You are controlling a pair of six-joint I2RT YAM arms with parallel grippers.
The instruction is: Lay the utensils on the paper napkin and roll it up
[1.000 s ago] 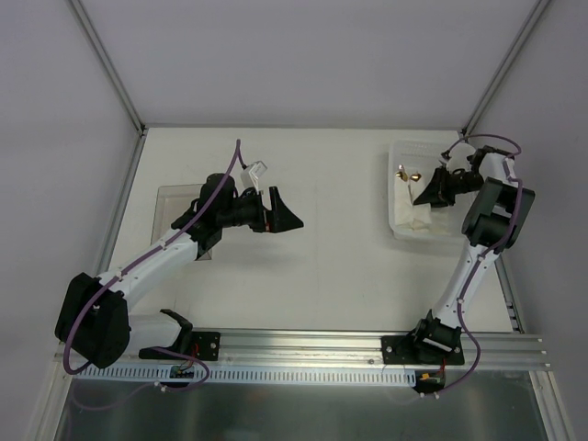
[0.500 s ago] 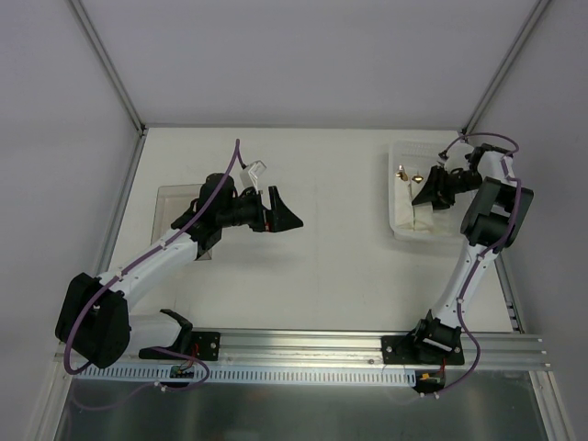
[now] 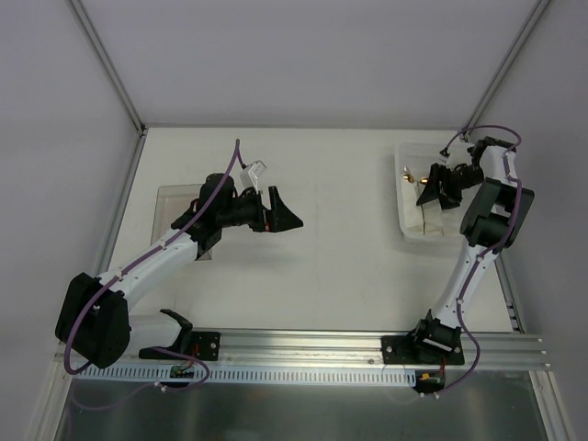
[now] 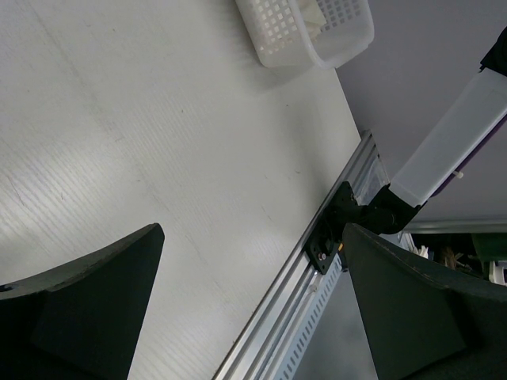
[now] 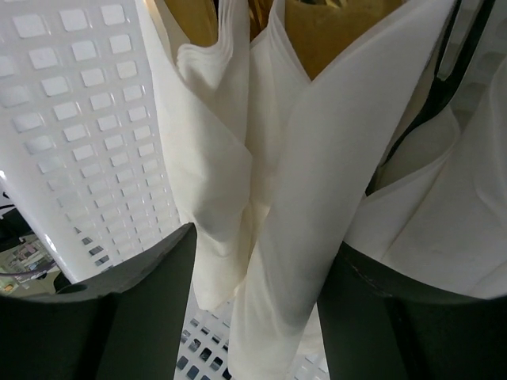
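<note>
Right pincer (image 3: 430, 195): down inside the white basket (image 3: 405, 230) at the far right of the counter (image 3: 340, 266); jaws at a middling gap, astride a fold of white napkin (image 5: 214, 158). Cannot tell whether the pads are still touching the paper.

Left pincer (image 3: 280, 209): spread wide, holding nothing, hovering over bare counter near the middle.

Task's things: napkins and gold utensils (image 3: 415, 176) all sitting in the basket, lying side by side, the utensils wrapped in the napkins. No napkin spread on the counter, no utensil lying out on it.

Step in hand, by the look of it: letting go of a rolled napkin in the basket.

Doing it well: free the fold fully, without pushing into neighbouring napkins. Open gently, since thin paper tears or creases under a hard push. Lift straight up so the basket does not come along. Watch the gold handle (image 5: 325, 32) just behind the fold; catch it with the jaws and it drags out. Then move off, leaving the rolled napkins in the basket.

Risk: light basket sliding or tipping if the paper snags on its mesh wall.

Count of arms: two.

Count of baskets: one.

Count of clear trays (image 3: 175, 197): one, at the left, beneath the left arm.

Count of gold utensil ends showing from above: two.

Count of napkins: several folds in the wrist view; exact number not possible to settle.
</note>
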